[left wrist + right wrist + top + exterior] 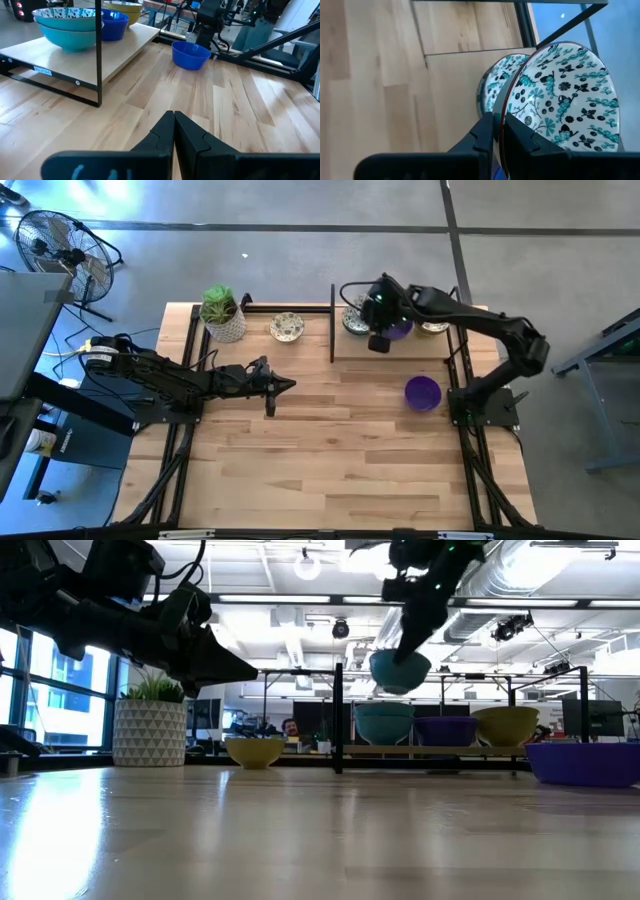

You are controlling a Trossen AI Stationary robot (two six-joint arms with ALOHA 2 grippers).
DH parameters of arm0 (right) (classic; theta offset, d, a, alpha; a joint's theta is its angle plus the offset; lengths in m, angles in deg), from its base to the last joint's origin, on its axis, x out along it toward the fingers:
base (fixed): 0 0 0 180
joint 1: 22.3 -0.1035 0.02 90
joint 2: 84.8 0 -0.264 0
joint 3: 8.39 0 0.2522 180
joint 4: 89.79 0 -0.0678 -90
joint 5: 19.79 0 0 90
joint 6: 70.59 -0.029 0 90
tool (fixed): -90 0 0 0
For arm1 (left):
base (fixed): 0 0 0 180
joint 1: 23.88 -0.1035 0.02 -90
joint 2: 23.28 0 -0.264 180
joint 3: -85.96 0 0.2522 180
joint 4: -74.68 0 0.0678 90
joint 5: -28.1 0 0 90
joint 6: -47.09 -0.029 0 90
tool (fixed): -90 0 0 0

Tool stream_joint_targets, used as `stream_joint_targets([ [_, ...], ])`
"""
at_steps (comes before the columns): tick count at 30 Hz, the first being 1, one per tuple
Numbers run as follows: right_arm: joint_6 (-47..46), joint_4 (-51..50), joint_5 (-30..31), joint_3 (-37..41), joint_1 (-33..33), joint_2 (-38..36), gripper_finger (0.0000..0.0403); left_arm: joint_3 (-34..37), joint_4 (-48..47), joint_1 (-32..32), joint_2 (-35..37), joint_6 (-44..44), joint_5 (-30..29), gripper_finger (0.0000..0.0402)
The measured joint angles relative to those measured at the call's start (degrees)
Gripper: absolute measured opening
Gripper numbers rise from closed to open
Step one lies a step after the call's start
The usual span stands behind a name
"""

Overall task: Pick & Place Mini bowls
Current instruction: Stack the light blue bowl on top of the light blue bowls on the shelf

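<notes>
The right claw (381, 340) hangs over the raised wooden shelf (345, 348) at the upper right of the high view, its fingers pinched on the rim of a cream floral mini bowl (563, 95), which it holds tilted on edge in the air above the shelf; in the low view this held bowl (400, 671) sits near the top centre, clear of the bowls below. Directly beneath it on the shelf stands another floral bowl (495, 85), with a purple bowl (401, 330) just beside it and a further bowl (433, 327) toward the shelf's right end. A second purple bowl (423, 393) rests on the bare desk (330, 450) in front of the shelf, right of centre. One more floral bowl (287, 328) sits at the desk's top edge, beside a white pot with a green plant (222, 313). The left claw (272, 387) waits above the desk's centre-left, its fingers closed together on nothing.
</notes>
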Motion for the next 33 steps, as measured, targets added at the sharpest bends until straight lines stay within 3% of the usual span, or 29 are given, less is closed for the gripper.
stream_joint_targets([
  [12,6.0,-0.4,-0.2,-3.9,2.1,9.7,0.0024,0.0,0.0,0.0,0.0,-0.2,0.0,0.0005],
  [33,7.2,1.5,-2.4,-3.2,3.3,11.7,0.0025,0.0,-0.2,0.0,0.0,-0.2,0.0,0.0005],
])
